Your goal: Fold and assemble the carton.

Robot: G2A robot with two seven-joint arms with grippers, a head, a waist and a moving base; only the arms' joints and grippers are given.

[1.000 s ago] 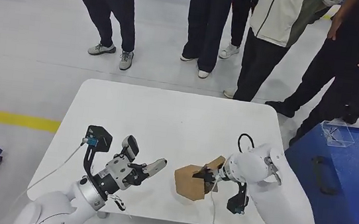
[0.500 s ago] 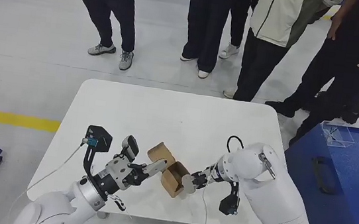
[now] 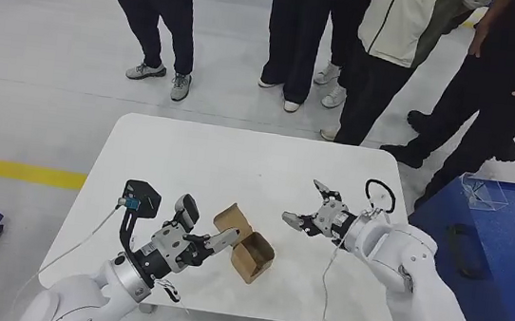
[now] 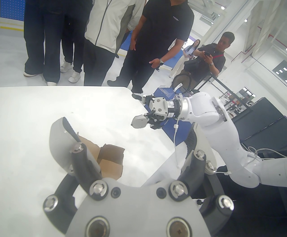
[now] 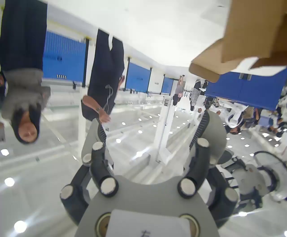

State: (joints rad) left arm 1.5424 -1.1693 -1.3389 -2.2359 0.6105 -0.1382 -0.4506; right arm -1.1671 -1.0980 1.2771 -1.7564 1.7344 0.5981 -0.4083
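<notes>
Carton (image 3: 249,250) sits open-topped near the bench's (image 3: 238,163) near edge, one flap partly hidden behind a left gripper (image 3: 205,224) finger. Those fingers are splayed wide, not touching it. Right gripper (image 3: 303,205) hovers to its right, wrist rolled over, fingers released.

Brown carton (image 3: 249,248) on white table (image 3: 239,158), near front edge, partly folded, one flap raised on left arm's side. Left gripper (image 3: 215,242) spread wide, one fingertip (image 3: 230,235) well above raised flap. Right gripper (image 3: 302,204) spread, apart from carton, on its other side. Blue bin (image 3: 486,253) beside table's right end.
</notes>
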